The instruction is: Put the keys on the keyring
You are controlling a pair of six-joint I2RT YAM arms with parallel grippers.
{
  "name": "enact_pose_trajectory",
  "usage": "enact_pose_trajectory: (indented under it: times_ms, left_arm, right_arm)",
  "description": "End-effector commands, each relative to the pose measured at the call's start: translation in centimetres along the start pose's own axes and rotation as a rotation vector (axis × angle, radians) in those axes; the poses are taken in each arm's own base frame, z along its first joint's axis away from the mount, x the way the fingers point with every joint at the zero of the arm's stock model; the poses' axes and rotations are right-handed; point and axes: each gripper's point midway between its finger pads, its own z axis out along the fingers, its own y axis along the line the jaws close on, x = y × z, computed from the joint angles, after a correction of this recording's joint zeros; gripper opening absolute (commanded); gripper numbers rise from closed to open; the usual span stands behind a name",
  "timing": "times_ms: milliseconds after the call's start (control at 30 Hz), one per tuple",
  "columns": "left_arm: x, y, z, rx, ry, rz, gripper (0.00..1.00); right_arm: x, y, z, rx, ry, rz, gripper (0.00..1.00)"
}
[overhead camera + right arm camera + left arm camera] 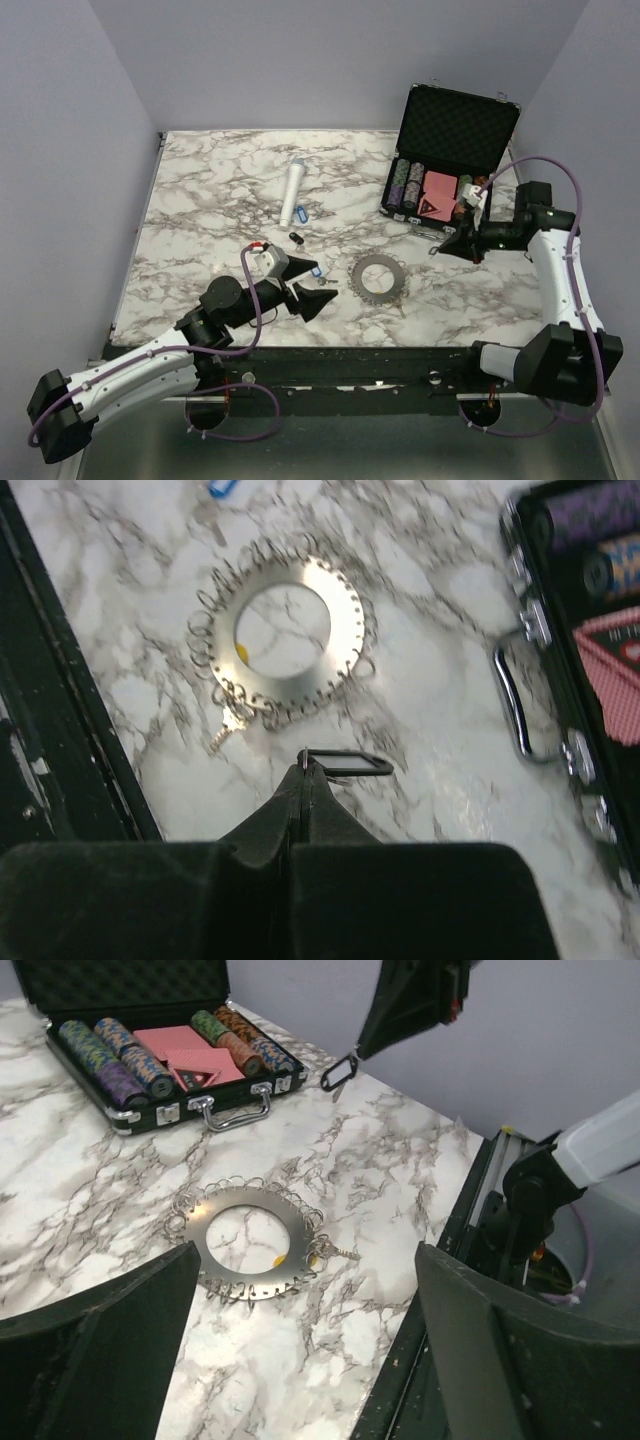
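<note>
Near the front edge of the marble table [200, 200], the keyring [379, 277] lies flat, a toothed grey disc with a wide centre hole and small wire loops all around its rim. One small metal key [232, 723] hangs from a loop on the rim and rests on the marble. A yellow patch shows at the inner edge of the hole; what it is cannot be told.

To the left of the keyring lies a blue-tagged key [318, 270], apart from the ring and just beside the left gripper [308, 287]. That gripper hangs high over the table with its fingers [100, 1350] spread wide and nothing between them; in its wrist view the keyring sits in the gap ahead.

The right gripper [305, 770] is raised between the keyring and the poker chip case [450, 150]. Its fingers are pressed together, pinching the corner of a black-framed key tag that sticks out sideways above the table.

The case stands open at the far right, with rows of chips and a red card box inside, its handle [510, 700] facing the keyring. Farther back lies a white cylinder [293, 192], and near its lower end a small dark oblong item [296, 237], too small to identify.
</note>
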Motion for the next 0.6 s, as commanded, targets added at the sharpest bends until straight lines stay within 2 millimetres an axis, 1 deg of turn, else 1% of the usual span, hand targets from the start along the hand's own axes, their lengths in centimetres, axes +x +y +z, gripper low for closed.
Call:
enact_pose_trajectory:
  times_ms: [0, 67, 133, 167, 200, 267, 333, 433, 567]
  left_arm:
    - [-2.4, 2.0, -2.4, -0.184, -0.003, -0.067, 0.99]
    - [-3.8, 2.1, -3.6, -0.217, -0.005, -0.047, 0.99]
    - [-5.4, 1.8, -4.8, -0.229, -0.003, -0.007, 0.99]
    - [-5.6, 1.9, -5.4, -0.237, 0.023, 0.03, 0.99]
    - [-6.4, 1.7, -6.0, -0.24, 0.028, 0.062, 0.99]
    - [-6.9, 2.1, -7.0, -0.262, 0.071, 0.14, 0.99]
    - [-6.4, 3.0, -7.7, -0.303, 0.117, 0.205, 0.99]
    - [-4.8, 4.5, -8.2, -0.358, 0.152, 0.241, 0.99]
    - [-3.4, 4.7, -8.0, -0.344, 0.133, 0.23, 0.99]
  right_arm:
    - [6.5, 0.0, -2.9, 0.038, 0.203, 0.1, 0.0]
    - [8.2, -0.8, -3.8, 0.085, 0.248, 0.141, 0.0]
    - [9.4, -1.6, -4.6, 0.134, 0.294, 0.159, 0.0]
    - [10.1, -1.7, -4.8, 0.149, 0.321, 0.175, 0.0]
    - [10.7, -2.1, -4.9, 0.168, 0.341, 0.183, 0.0]
    - [11.6, -2.2, -4.7, 0.186, 0.359, 0.203, 0.0]
    - [12.5, -2.3, -4.4, 0.188, 0.365, 0.225, 0.0]
    - [13.4, -2.6, -4.0, 0.197, 0.374, 0.249, 0.0]
    - [14.6, -3.1, -3.7, 0.215, 0.397, 0.267, 0.0]
